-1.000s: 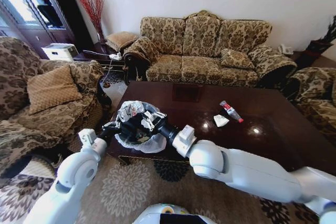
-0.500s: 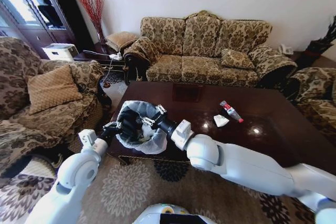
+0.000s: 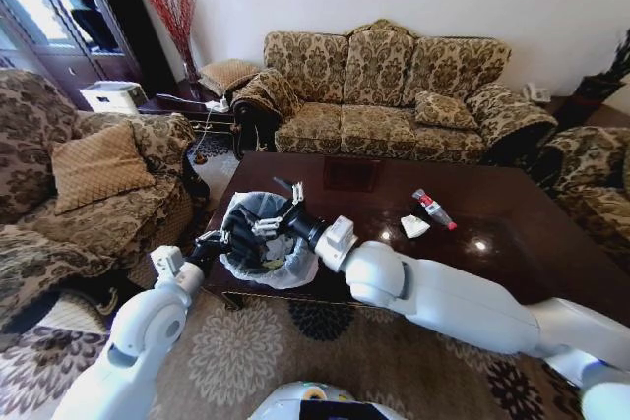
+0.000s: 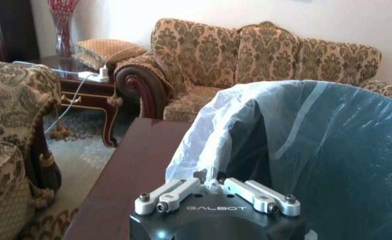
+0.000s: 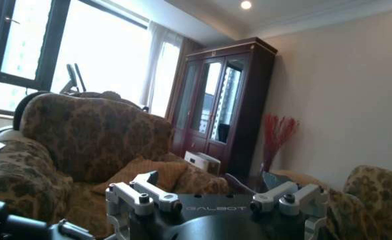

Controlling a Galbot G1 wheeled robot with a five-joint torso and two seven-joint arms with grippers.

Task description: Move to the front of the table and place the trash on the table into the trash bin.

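Right hand (image 3: 281,206) open above trash bin (image 3: 258,261)

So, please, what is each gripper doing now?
Left gripper: shut on the trash bin's bag at the rim.
Right gripper: open, empty, above the trash bin.

Right gripper (image 3: 281,206) covers the trash bin's (image 3: 241,209) far rim; the scraps inside are too small to name. The left gripper's (image 3: 219,240) fingertips are buried in bag plastic.

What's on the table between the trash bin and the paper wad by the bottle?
Head view: only bare table between the trash bin and the paper wad; the right arm's wrist crosses near the bin.
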